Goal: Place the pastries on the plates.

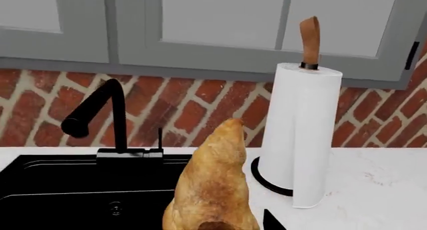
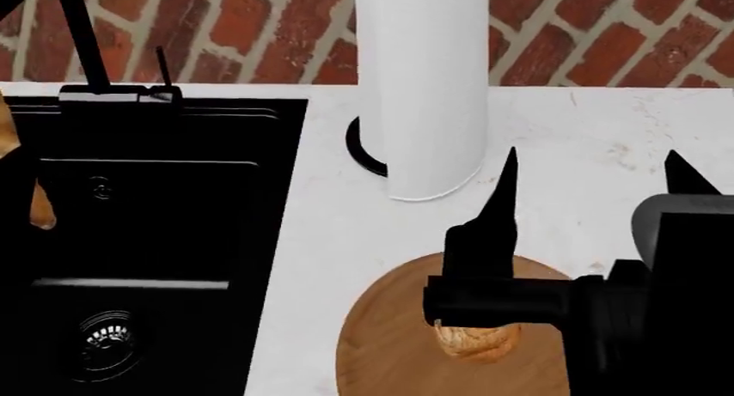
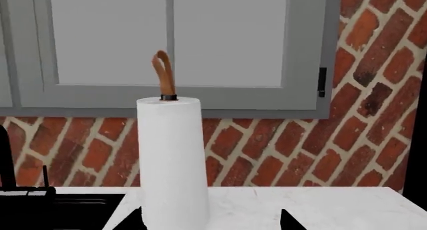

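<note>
My left gripper is shut on the golden-brown croissant, which sticks up out of the jaws over the black sink. In the head view this gripper is at the far left edge, and only a bit of the croissant shows. The round flaky bun lies on the round wooden board. My right gripper hovers over the bun, open and empty. In the right wrist view, the right gripper points at the paper towel. No grey plate is in view.
A white paper towel roll on a dark stand stands on the white marble counter just behind the board. A black faucet rises behind the sink. A brick wall and grey cabinets lie beyond.
</note>
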Robot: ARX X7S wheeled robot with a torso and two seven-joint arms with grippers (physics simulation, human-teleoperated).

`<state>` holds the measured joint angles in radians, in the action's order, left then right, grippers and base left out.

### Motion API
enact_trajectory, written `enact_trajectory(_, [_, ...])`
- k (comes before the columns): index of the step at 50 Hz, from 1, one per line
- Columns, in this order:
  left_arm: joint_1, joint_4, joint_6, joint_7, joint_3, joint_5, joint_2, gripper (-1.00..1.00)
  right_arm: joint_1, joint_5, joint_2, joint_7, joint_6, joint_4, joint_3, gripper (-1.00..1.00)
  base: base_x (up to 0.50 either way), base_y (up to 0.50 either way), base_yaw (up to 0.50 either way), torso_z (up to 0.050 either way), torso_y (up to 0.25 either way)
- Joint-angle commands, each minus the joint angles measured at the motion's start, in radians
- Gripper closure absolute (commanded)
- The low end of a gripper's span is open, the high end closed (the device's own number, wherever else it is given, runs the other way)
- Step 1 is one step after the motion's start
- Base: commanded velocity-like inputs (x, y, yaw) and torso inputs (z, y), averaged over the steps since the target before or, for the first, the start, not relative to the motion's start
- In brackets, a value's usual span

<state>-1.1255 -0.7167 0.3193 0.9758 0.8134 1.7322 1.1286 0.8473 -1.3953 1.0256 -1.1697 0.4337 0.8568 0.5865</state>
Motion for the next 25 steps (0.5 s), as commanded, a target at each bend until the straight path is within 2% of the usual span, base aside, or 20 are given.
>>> enact_trajectory(1, [0.011, 0.000, -0.040, 0.020, -0.012, 0.002, 0.014, 1.00, 0.011, 0.009, -0.013, 0.008, 0.011, -0.004, 0.006, -1.00, -0.28, 0.50, 0.00, 0.000, 0.000])
enact_trajectory(5, [0.011, -0.001, -0.042, 0.020, -0.013, 0.002, 0.011, 1.00, 0.015, 0.014, -0.016, 0.011, 0.016, 0.001, 0.009, -1.00, -0.18, 0.50, 0.00, 0.000, 0.000])
enact_trajectory(25, [0.024, -0.019, -0.056, 0.025, -0.021, -0.004, 0.017, 1.00, 0.011, 0.023, -0.011, 0.005, 0.022, 0.007, 0.011, -1.00, 0.00, 0.50, 0.00, 0.000, 0.000])
